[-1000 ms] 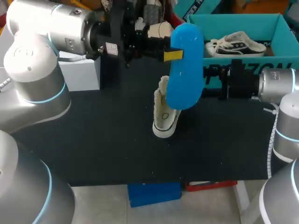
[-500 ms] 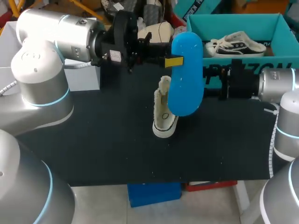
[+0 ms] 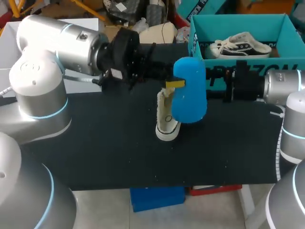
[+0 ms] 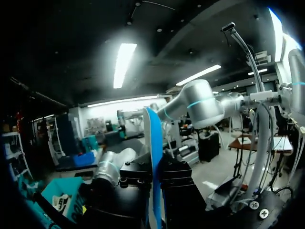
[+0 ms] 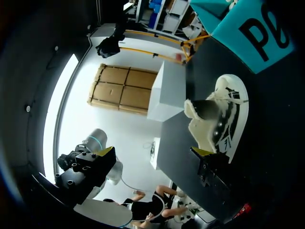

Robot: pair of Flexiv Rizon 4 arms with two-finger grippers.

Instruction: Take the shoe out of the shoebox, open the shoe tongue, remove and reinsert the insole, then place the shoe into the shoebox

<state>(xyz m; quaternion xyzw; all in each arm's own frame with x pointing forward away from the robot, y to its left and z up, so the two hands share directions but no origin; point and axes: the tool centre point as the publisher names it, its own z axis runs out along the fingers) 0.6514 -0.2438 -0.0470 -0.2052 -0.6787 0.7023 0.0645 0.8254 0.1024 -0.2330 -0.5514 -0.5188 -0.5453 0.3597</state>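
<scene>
One insole (image 3: 189,95) (likely light, floppy) is clamped edgewise by left gripper (image 3: 174,84); better gripped mid-length. Right gripper (image 5: 153,151) is spread wide, empty, beside shoe (image 3: 167,125).

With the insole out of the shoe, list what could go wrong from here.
1. The left gripper pinches the blue foam insole at one side edge only, so it may twist or slip.
2. The cream canvas shoe rests on the black table, and the right gripper looks open, not clamped on it. Pushing the insole in may topple it.
</scene>
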